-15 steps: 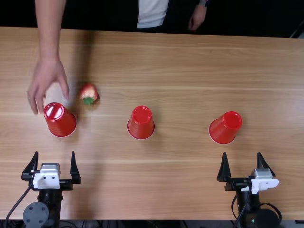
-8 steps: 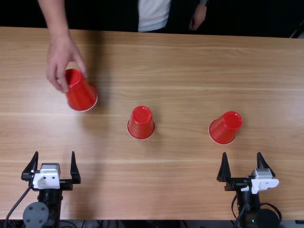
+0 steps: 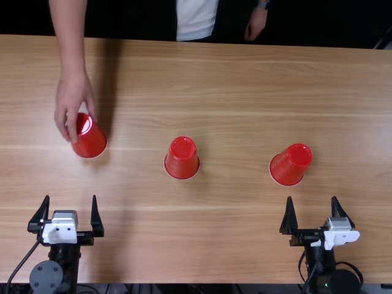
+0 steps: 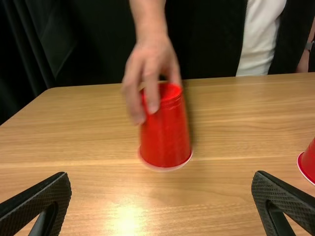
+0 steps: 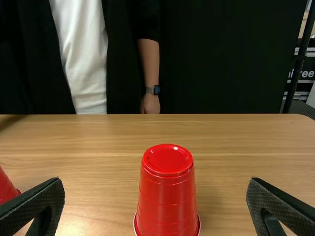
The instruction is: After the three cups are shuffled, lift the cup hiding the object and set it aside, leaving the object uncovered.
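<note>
Three red cups stand upside down on the wooden table (image 3: 245, 86). A person's hand (image 3: 72, 104) grips the left cup (image 3: 90, 138), seen close up in the left wrist view as the left cup (image 4: 166, 130) with the hand (image 4: 147, 73) on its top. The middle cup (image 3: 182, 158) and the right cup (image 3: 291, 163) stand alone; the right cup (image 5: 167, 194) is straight ahead in the right wrist view. My left gripper (image 3: 67, 211) and right gripper (image 3: 310, 213) are open near the table's front edge, each short of a cup. The strawberry is hidden.
A person stands across the table at its far edge, the other arm (image 5: 149, 73) hanging down. Bare wood lies between the cups and behind them.
The hand picked up the left cup, set it over the strawberry farther back, then slid it forward and left. The other cups and both grippers stayed still.
</note>
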